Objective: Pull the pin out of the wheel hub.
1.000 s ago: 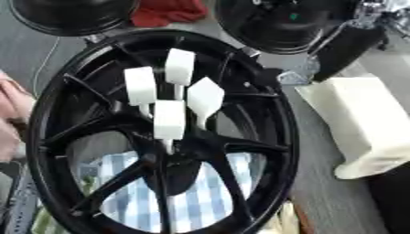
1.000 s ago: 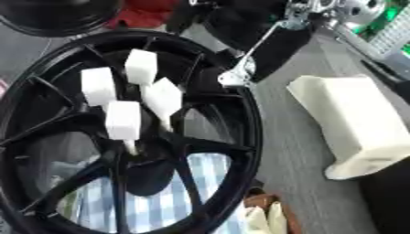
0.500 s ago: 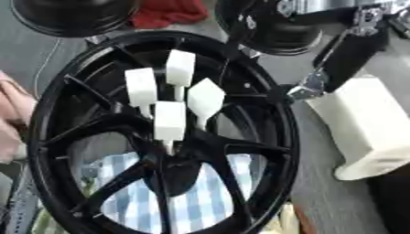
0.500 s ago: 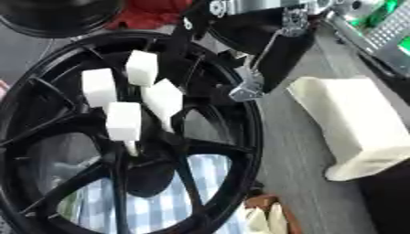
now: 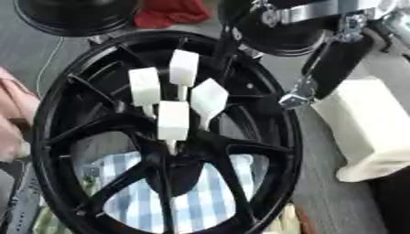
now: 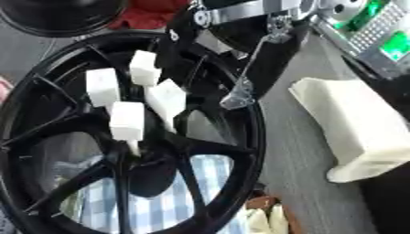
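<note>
The black wheel hub (image 5: 272,137) lies flat and fills the view. Four white block-headed pins stand on thin stems near its centre: the top one (image 5: 184,67), a left one (image 5: 145,87), a right one (image 5: 209,97) and a front one (image 5: 173,121). My right hand (image 5: 332,68) reaches in from the upper right over the hub's far rim, open, holding nothing. One black finger (image 6: 172,43) hangs just right of the top pin, apart from it. A silver-tipped finger (image 5: 294,98) points down over the right rim. My left hand shows in neither view.
A cream foam block (image 5: 372,128) lies right of the hub. A blue checked cloth (image 5: 200,196) shows under the spokes. A red cloth (image 5: 172,11) and a black round part (image 5: 72,16) lie beyond the hub. A pink shape (image 5: 14,119) sits at the left edge.
My right arm has come in from the upper right and moved left over the hub's rim, bringing a finger beside the top pin. The pins have not moved.
</note>
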### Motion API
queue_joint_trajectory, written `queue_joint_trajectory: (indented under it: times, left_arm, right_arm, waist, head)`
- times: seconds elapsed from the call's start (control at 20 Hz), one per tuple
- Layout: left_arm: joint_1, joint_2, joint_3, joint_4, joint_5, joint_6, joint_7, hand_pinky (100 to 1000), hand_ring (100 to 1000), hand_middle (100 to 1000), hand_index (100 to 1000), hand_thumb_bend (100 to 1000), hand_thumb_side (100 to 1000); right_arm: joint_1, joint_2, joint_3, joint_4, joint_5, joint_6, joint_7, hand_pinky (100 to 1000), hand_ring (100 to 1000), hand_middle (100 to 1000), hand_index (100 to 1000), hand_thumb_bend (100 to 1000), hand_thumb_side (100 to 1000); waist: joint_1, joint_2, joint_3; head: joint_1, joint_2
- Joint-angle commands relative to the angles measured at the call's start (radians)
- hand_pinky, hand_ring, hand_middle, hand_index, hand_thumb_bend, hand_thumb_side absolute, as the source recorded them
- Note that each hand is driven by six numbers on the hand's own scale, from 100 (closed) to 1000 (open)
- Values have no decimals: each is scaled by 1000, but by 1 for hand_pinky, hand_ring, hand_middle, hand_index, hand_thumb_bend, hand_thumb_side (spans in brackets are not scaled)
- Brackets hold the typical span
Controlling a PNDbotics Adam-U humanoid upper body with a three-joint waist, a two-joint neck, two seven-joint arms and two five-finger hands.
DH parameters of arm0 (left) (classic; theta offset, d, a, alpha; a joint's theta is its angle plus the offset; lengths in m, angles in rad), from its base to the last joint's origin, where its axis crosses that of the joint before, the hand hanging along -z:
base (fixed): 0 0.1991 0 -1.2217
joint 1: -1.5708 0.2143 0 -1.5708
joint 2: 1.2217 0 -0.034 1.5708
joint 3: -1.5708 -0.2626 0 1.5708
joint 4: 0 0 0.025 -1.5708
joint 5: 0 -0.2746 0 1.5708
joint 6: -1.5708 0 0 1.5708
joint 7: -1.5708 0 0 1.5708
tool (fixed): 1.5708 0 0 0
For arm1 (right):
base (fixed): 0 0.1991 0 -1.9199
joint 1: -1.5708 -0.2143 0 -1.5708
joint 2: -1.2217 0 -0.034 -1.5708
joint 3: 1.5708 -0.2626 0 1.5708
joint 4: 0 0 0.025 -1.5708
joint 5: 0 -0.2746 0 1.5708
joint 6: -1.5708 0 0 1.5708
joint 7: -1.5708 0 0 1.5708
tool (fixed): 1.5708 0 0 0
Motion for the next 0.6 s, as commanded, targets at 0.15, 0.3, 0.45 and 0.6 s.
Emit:
queue_joint_trajectory:
  times: [0.15,0.3,0.45,0.6]
  left_arm:
    - [-12,25,5,-20,4,0,0,874,648,671,767,100,716]
    - [-14,24,5,-20,5,1,-1,873,647,671,766,100,716]
    - [-15,23,4,-20,5,1,-1,874,647,671,766,100,717]
    - [-17,22,3,-20,6,2,-2,873,646,671,766,100,717]
  right_arm:
    - [-20,-4,-2,-6,9,7,14,858,874,773,842,379,100]
    - [-24,7,5,-6,15,18,22,858,877,779,845,386,100]
    - [-29,19,15,-6,23,28,32,859,880,785,848,392,100]
    - [-33,29,23,-6,28,36,41,859,881,786,847,395,100]
  waist:
    - [2,-20,5]
    - [1,-18,8]
    - [0,-17,11]
    - [0,-17,12]
  head:
    - [-4,-17]
    - [-9,-16]
    - [-18,-15]
    - [-22,-15]
